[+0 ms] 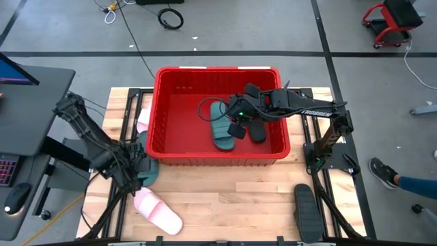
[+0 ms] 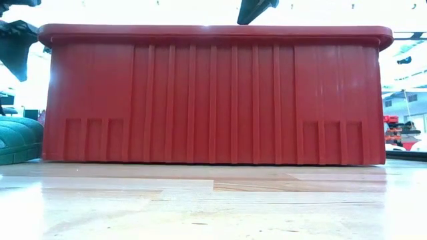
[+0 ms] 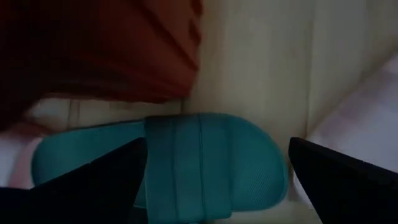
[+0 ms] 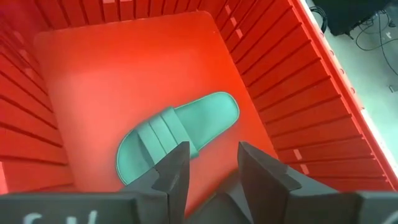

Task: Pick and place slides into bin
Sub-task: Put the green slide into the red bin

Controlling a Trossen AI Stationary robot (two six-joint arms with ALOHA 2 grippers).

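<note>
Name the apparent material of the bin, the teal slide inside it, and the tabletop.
Bin: likely moulded plastic, red, ribbed walls, slight sheen.
Teal slide: seemingly soft rubber or foam, matte, with moulded strap ridges.
Tabletop: wood, pale jointed planks with visible grain.

1 large red slotted plastic bin point(image 1: 171, 147). 2 teal green rubbery slides: 1 in the bin point(image 1: 221, 128), 1 outside point(image 3: 205, 165). 2 pale pink slides point(image 1: 158, 212), the second point(image 1: 141, 126) only partly visible, perhaps. 2 black slides: 1 inside point(image 1: 255, 128), 1 on the surface point(image 1: 306, 212).
</note>
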